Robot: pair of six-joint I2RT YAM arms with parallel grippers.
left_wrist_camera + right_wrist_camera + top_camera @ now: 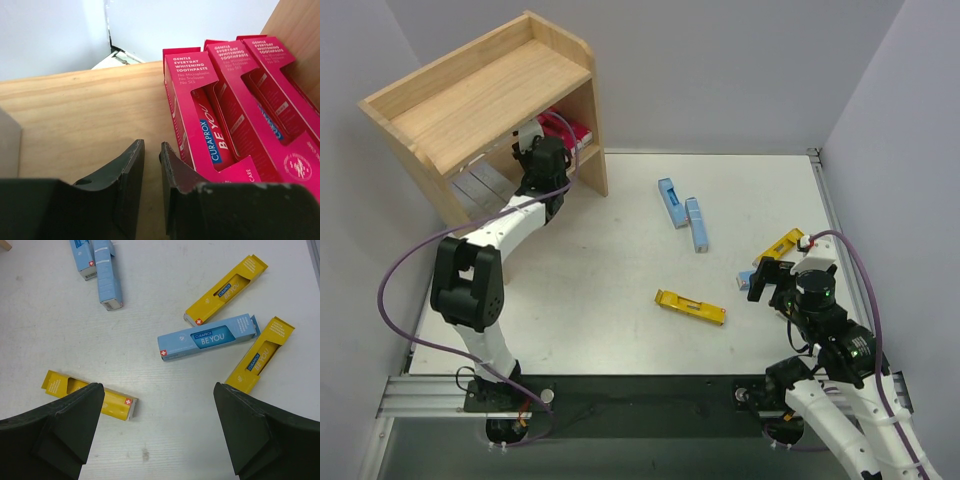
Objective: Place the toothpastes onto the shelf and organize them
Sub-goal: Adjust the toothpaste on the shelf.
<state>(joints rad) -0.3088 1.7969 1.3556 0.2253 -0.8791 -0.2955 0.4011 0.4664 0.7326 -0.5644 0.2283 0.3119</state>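
Observation:
Three magenta toothpastes (235, 115) lie side by side on the lower board of the wooden shelf (480, 95). My left gripper (151, 146) reaches into that tier, partly open with nothing between its fingers, its right finger close beside the nearest magenta carton. On the table lie two light blue toothpastes (683, 212), a yellow one (690, 306), and near my right gripper (768, 280) two yellow ones (225, 289) (260, 355) with a blue one (207, 337) between them. The right gripper (157, 390) hovers open over bare table.
A silver-grey edge (7, 150) shows at the far left of the lower tier. The shelf's side panel (592, 140) stands right of the left gripper. Grey walls close in the table on three sides.

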